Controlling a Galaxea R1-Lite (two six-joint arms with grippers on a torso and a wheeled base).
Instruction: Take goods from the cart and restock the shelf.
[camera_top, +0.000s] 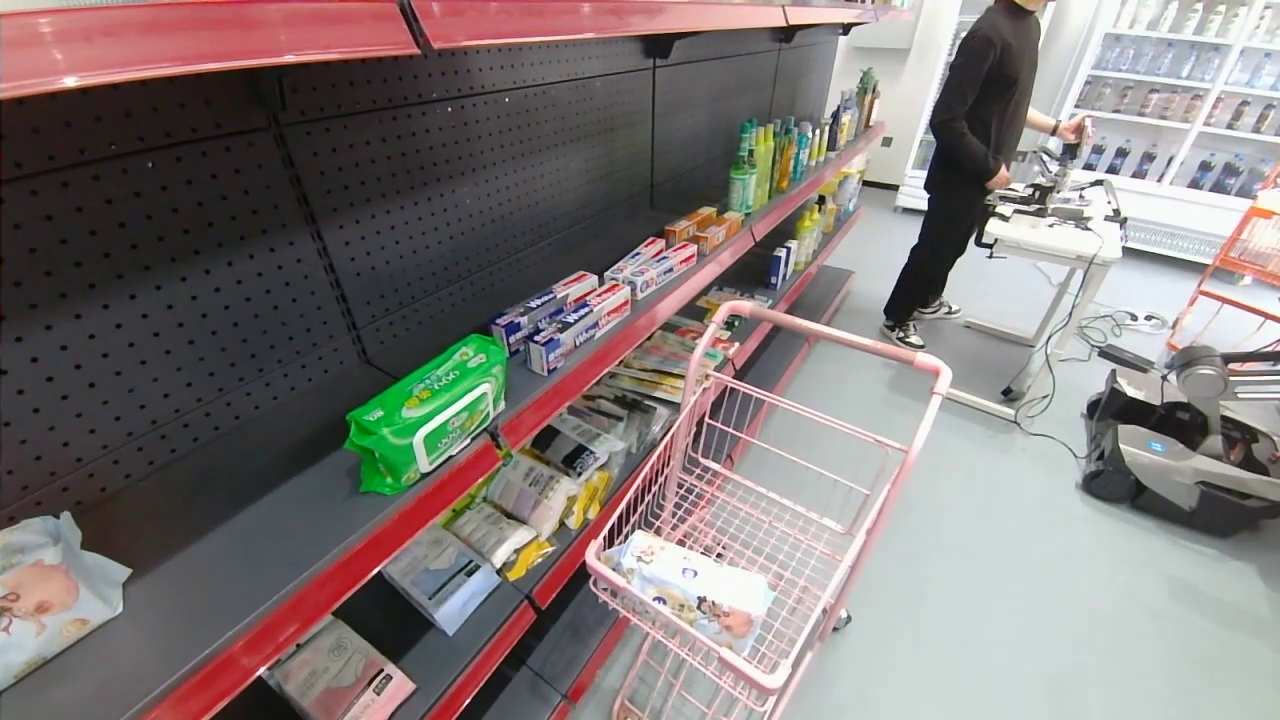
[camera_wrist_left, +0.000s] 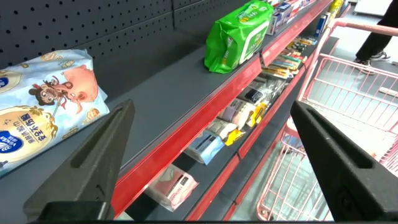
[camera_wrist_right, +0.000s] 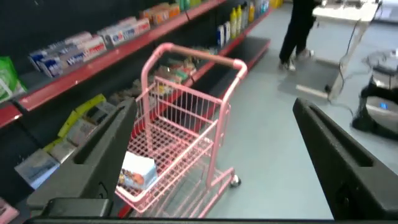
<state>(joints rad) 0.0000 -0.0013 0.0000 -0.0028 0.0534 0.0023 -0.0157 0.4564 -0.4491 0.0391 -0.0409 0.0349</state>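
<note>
1. one pack (camera_top: 690, 595) lies flat in the cart (camera_top: 835, 342), tucked into the near corner against the wire walls. it is the only item i can make out in the basket, so it is the one to fetch.
2. both pincers are empty, fingers spread wide apart. the right gripper (camera_wrist_right: 214, 106) is held back from the cart, and the left gripper (camera_wrist_left: 211, 106) hangs over the front edge of the shelf (camera_wrist_left: 161, 87).
3. the right gripper looks better placed for the pick, since the pack sits below and to one side of it.
4. come down with the fingers straddling the pack's narrow width near its middle. the wrapper looks soft, so a hold on the edge would likely let it fold and slip.
5. keep the fingers off the corner wires. if they crowd the grip, nudge the pack toward the open floor of the basket first.
6. lift straight up until the pack is above the pink rim before swinging toward the shelf.
7. aim for the bare stretch between the white shelf pack (camera_top: 45, 595) and the green pack (camera_top: 430, 412), which stand well apart.
8. set it flat, well behind the red lip, so it cannot tip off onto the rows below.
</note>
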